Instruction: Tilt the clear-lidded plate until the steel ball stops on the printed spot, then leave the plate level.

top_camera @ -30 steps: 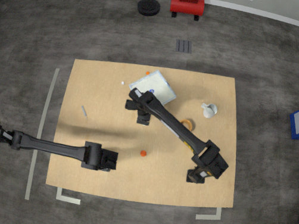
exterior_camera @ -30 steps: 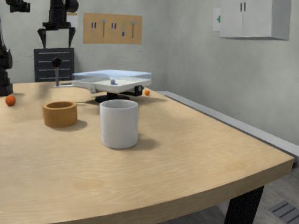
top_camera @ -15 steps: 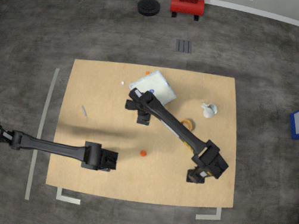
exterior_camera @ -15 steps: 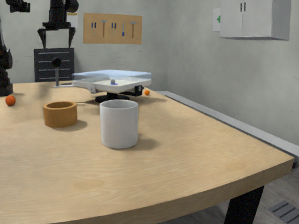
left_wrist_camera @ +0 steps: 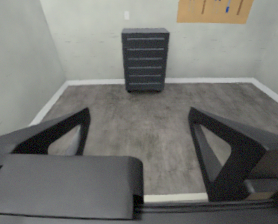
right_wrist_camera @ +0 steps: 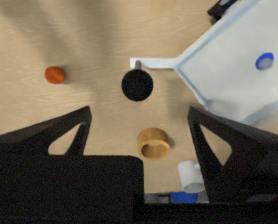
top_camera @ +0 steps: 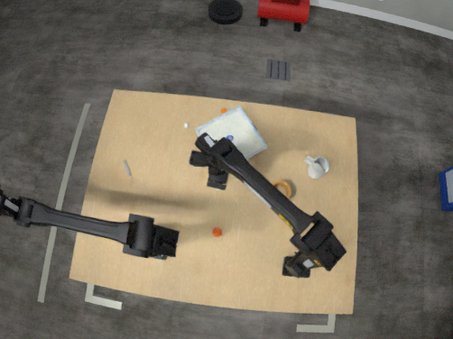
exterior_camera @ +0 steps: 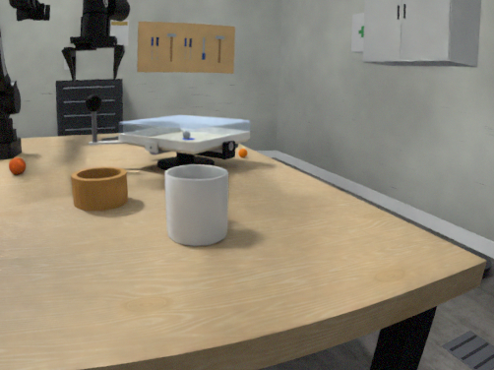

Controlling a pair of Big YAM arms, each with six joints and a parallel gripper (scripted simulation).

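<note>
The table (top_camera: 149,130) (exterior_camera: 276,279) carries everything. The left arm (top_camera: 86,224) (exterior_camera: 7,97) reaches away from the plate (top_camera: 245,134) (exterior_camera: 216,143) (right_wrist_camera: 215,82), and the fingers of the left gripper (left_wrist_camera: 140,109) are spread, with nothing between them. The right arm (top_camera: 266,193) (exterior_camera: 95,16) reaches toward the plate; the right gripper (top_camera: 217,179) (exterior_camera: 94,79) (right_wrist_camera: 139,111), also spread wide and holding nothing, hangs over the black knob at the plate's side. The plate looks about level, under its clear lid. In the top view, the mug (top_camera: 317,171) (exterior_camera: 197,208) stands to the right of the plate, and the ring (top_camera: 289,189) (exterior_camera: 99,197) (right_wrist_camera: 144,138) lies below and to the right. The knob (exterior_camera: 93,103) (right_wrist_camera: 137,85) stands upright on its stalk, on a bar from the plate. The red ball (top_camera: 217,232) (exterior_camera: 17,166) (right_wrist_camera: 55,75) is well apart from the plate, the orange ball (top_camera: 224,110) (exterior_camera: 243,153) just beside it. Inside the plate, the steel ball (exterior_camera: 186,134) (right_wrist_camera: 265,63) sits at the blue spot (top_camera: 229,137) (exterior_camera: 189,139) (right_wrist_camera: 258,59); I cannot tell if it is exactly centred.
</note>
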